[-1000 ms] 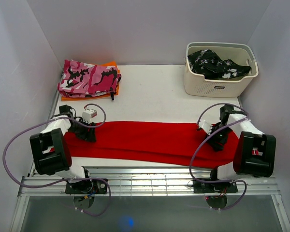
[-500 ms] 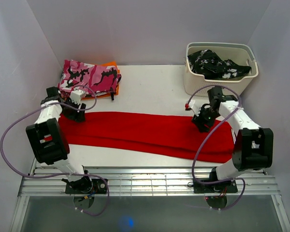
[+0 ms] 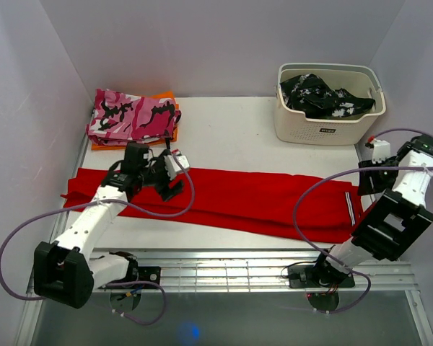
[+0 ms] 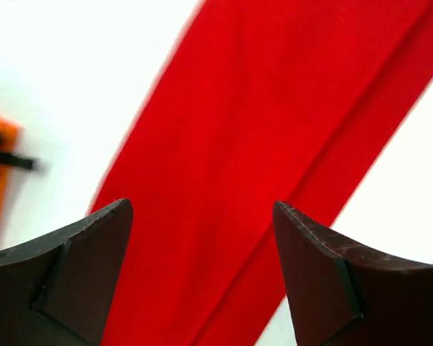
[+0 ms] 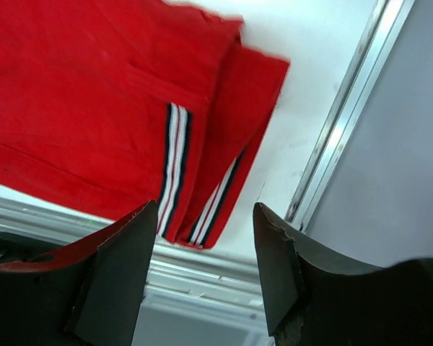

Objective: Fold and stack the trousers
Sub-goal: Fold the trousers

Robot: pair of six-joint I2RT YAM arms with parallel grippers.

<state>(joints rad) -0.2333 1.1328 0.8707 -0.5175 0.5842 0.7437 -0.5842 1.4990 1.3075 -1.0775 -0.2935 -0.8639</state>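
The red trousers (image 3: 245, 202) lie flat in a long band across the table, left to right. Their white-and-dark striped end (image 5: 175, 158) is folded double at the right, near the table's side rail. My left gripper (image 3: 169, 186) hovers over the left part of the band. In the left wrist view it (image 4: 202, 209) is open, with only red cloth (image 4: 260, 144) below and nothing between the fingers. My right gripper (image 3: 366, 184) hangs by the right wall above the striped end. In the right wrist view it (image 5: 203, 209) is open and holds nothing.
A folded pink camouflage garment (image 3: 133, 115) lies on an orange one at the back left. A cream basket (image 3: 328, 128) at the back right holds a black-and-white garment (image 3: 321, 95). A metal rack (image 3: 224, 270) runs along the front edge. Walls close in on both sides.
Both grippers rose from the trousers' ends. The left one swung right over the cloth and opened wider. The right one drew back to the right wall. The trousers now lie stretched out farther back.
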